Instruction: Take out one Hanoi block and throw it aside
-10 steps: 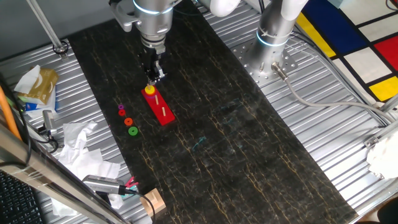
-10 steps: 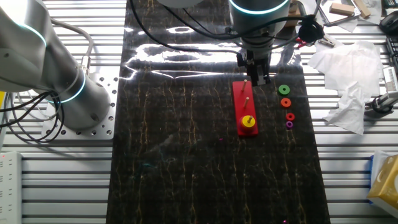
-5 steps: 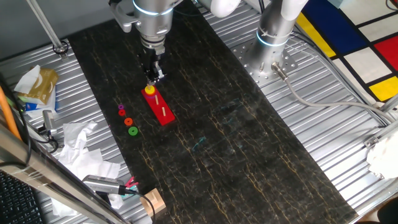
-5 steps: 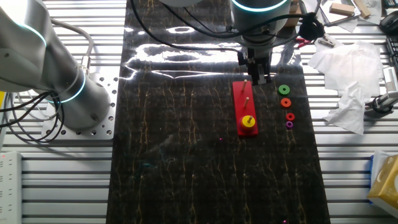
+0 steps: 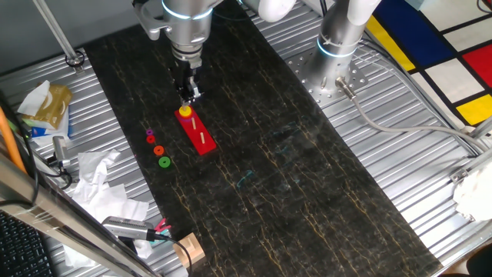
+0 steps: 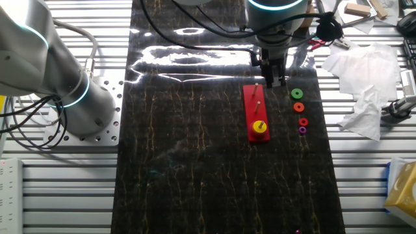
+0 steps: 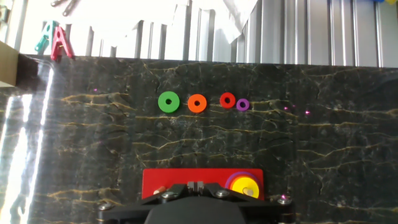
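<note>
The yellow Hanoi block (image 5: 184,112) sits on a peg at one end of the red base (image 5: 201,137). It also shows in the other fixed view (image 6: 260,127) and in the hand view (image 7: 244,186), over a magenta layer. My gripper (image 6: 273,79) hangs above the middle of the base (image 6: 255,104), apart from the block. In the hand view its fingertips (image 7: 191,185) stand together with nothing between them, left of the block. The gripper (image 5: 187,92) holds nothing.
A green ring (image 7: 168,101), an orange ring (image 7: 197,103), a small red ring (image 7: 227,99) and a magenta ring (image 7: 243,104) lie in a row on the black mat beside the base. Crumpled paper (image 6: 361,97) and clips (image 7: 55,38) lie past the mat's edge. A second arm's base (image 5: 338,46) stands to the side.
The gripper has shifted slightly towards the ring row. The block and the rings have not moved.
</note>
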Available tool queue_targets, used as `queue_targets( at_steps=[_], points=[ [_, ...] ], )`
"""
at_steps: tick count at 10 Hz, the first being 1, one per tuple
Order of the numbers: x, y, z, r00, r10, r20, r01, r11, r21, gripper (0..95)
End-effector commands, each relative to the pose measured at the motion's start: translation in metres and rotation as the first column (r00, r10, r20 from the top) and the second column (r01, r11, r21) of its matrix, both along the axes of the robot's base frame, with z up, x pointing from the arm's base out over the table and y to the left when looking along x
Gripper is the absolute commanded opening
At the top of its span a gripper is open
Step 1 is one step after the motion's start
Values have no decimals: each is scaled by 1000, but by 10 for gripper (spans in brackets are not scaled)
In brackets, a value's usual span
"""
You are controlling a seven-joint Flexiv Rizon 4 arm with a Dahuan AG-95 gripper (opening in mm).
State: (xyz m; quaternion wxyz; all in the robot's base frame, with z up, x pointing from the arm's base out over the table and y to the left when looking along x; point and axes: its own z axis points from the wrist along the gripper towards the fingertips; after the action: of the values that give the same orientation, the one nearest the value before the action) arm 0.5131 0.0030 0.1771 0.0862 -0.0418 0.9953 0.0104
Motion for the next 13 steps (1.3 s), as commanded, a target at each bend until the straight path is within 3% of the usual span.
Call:
queue_targets(
  at_steps=[1, 9, 13],
  points=[
    [0, 0, 1, 999, 38, 6, -38, 999, 8, 0],
    [6, 1, 3, 1000, 19, 10, -19, 999, 26, 0],
    [8, -2, 0, 999, 29, 22, -29, 999, 19, 0]
  ],
)
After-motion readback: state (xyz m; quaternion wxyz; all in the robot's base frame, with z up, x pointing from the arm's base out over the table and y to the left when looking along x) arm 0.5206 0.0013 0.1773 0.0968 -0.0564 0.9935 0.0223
